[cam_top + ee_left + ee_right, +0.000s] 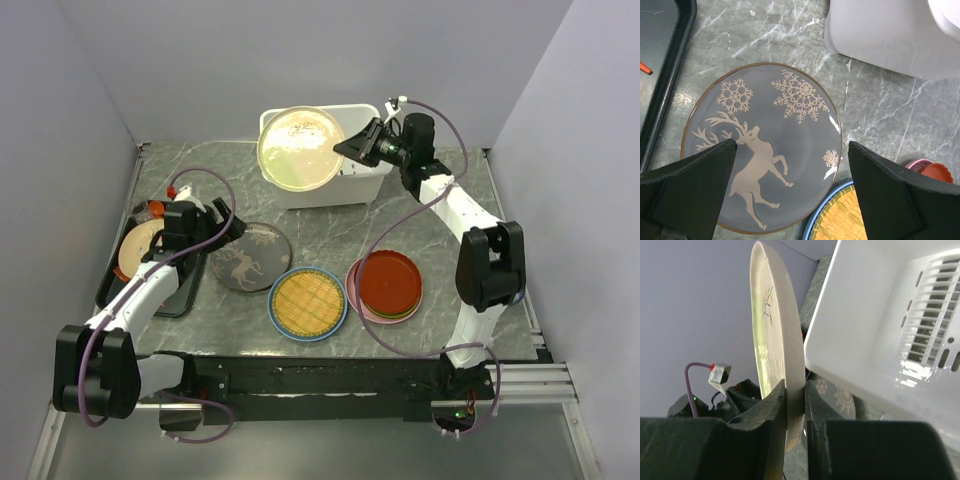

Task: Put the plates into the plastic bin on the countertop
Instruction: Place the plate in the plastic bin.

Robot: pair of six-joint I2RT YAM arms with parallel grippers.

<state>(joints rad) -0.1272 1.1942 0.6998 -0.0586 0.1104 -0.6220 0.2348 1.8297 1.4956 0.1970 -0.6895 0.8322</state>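
One cream plate (298,148) in the right tool (347,150)

The dark grey, white-veined tabletop (330,230) carries five things. A white plastic bin (360,185) stands at the middle of the far edge. A black tray (660,50) lies along the left edge. Near the centre rests a grey plate (250,257) with a deer and snowflakes. Just beside it, toward the near edge, lies a blue plate (273,312) bearing a yellow woven disc (308,302). Right of that sits a stack of plates with a red plate (388,282) on top.
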